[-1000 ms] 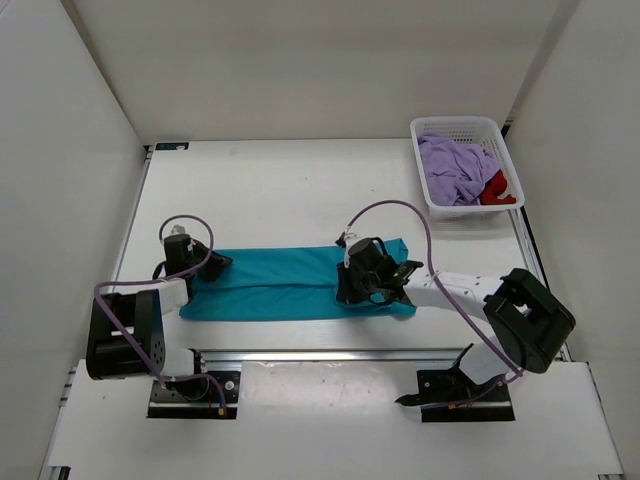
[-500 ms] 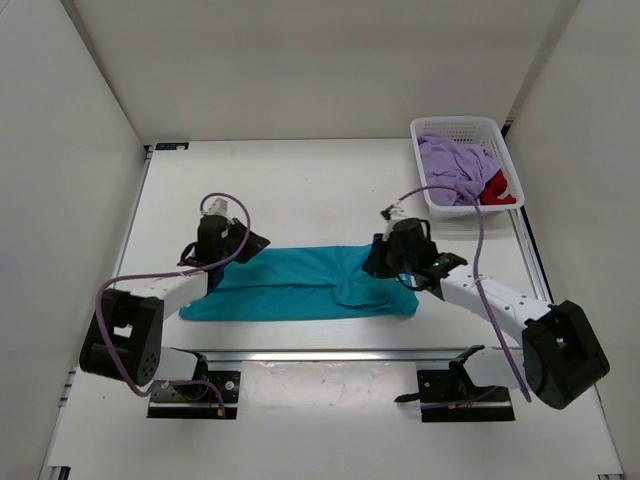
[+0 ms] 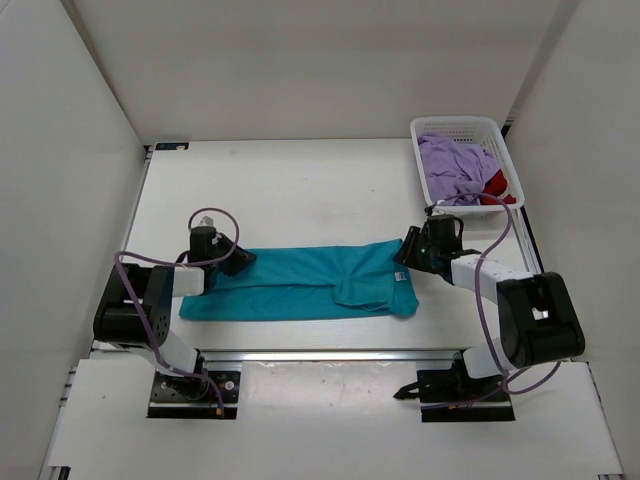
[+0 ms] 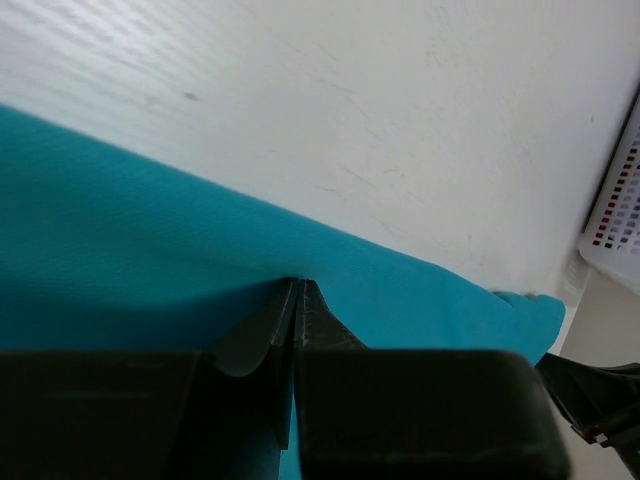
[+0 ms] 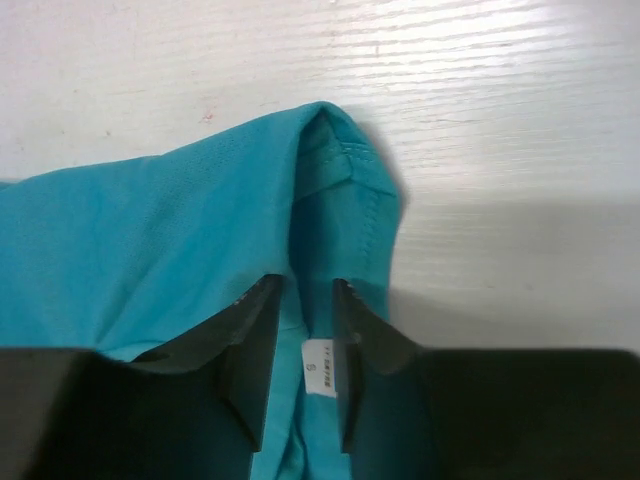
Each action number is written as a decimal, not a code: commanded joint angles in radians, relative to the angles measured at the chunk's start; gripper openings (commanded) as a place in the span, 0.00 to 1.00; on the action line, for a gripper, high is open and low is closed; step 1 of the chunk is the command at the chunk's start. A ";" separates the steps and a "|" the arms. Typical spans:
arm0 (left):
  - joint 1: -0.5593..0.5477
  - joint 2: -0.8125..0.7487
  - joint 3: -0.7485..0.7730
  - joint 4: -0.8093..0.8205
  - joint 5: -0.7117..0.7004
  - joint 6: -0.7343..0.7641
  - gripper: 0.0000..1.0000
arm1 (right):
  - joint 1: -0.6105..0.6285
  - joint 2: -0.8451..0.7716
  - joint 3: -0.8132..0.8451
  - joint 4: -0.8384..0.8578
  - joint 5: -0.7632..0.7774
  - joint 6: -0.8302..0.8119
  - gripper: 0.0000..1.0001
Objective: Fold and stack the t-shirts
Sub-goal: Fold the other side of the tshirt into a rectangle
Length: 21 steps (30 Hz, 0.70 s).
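The teal t-shirt (image 3: 300,283) lies on the table as a long flat band, with a rumpled fold near its right end. My left gripper (image 3: 240,262) sits at the band's far left corner. In the left wrist view its jaws (image 4: 297,283) are pressed together with teal cloth (image 4: 120,230) pinched at the tips. My right gripper (image 3: 405,257) is at the far right corner. Its narrow-set jaws (image 5: 307,285) hold a ridge of teal cloth (image 5: 150,240) bearing a white label (image 5: 320,368). The lavender t-shirt (image 3: 450,165) and the red t-shirt (image 3: 497,187) lie crumpled in the basket.
The white lattice basket (image 3: 455,122) stands at the table's back right corner, close behind my right arm; its side shows in the left wrist view (image 4: 620,215). White walls close the table on the left, back and right. A metal rail (image 3: 320,355) runs along the near edge.
The right gripper swung outward and farther back. It moved from mid-band to the shirt's right corner. The left one rose, then settled at the far left corner, and the band now lies stretched.
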 commanded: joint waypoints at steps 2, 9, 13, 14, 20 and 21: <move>0.046 -0.023 -0.041 0.061 0.031 -0.015 0.13 | -0.003 0.057 -0.004 0.139 -0.082 0.024 0.18; 0.102 -0.038 -0.094 0.081 0.011 -0.027 0.12 | -0.038 0.070 0.033 0.118 -0.039 0.042 0.00; 0.168 -0.058 -0.136 0.118 0.023 -0.068 0.11 | -0.087 0.062 0.038 0.081 0.019 0.059 0.00; 0.170 -0.062 -0.130 0.118 0.017 -0.068 0.11 | -0.093 0.056 0.033 0.092 0.012 0.058 0.01; 0.089 -0.127 -0.082 0.089 0.026 -0.062 0.14 | -0.044 -0.006 0.038 0.064 0.002 0.061 0.18; 0.063 -0.141 -0.079 0.074 0.026 -0.045 0.14 | -0.006 -0.039 0.036 0.047 0.010 0.064 0.18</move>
